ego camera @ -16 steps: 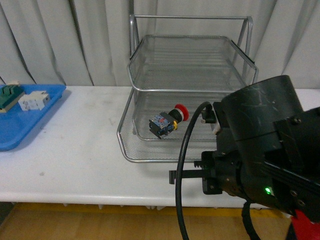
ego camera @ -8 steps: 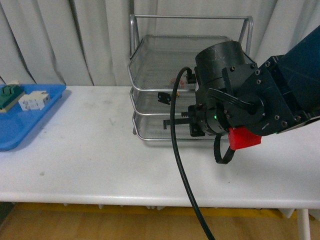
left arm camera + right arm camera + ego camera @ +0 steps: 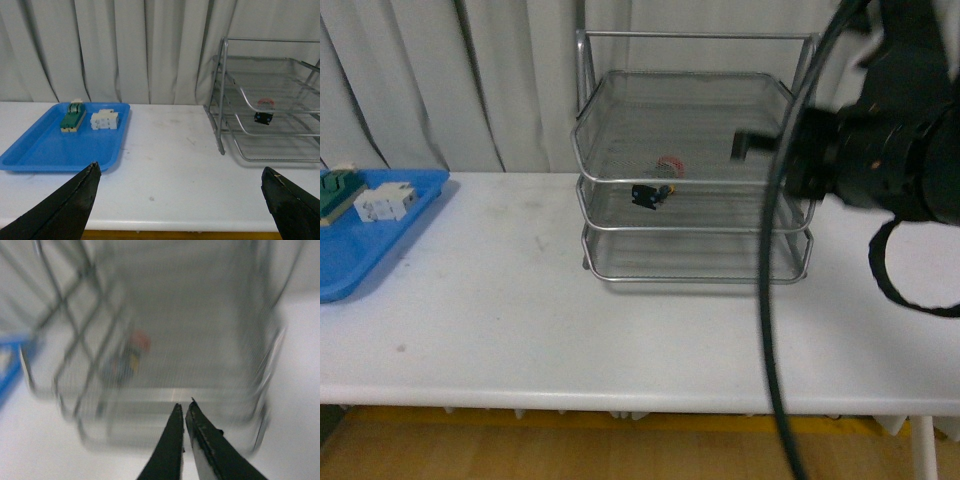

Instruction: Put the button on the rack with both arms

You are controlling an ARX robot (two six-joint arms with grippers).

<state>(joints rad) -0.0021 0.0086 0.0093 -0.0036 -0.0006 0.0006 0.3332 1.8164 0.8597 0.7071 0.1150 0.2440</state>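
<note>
Since the button (image 3: 655, 190) already lies in the rack's (image 3: 692, 180) middle tier, the empty, nearly closed right claw (image 3: 184, 412) should back straight off the frame, while the left claw (image 3: 180, 175) gapes wide over the worktop (image 3: 520, 300).

- A white bench (image 3: 500, 320) spans the scene, its surface faintly scuffed.
- Pale pleated curtains (image 3: 125, 50) hang behind it as the backdrop.
- Yellowish wooden floor (image 3: 520, 450) shows below the bench's front edge.
- Lighting is soft and even.

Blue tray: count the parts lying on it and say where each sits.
2. On the blue tray, a green-and-cream switch block lies toward the far edge, with a white block beside it, nearer the rack. None appear hidden.
</note>
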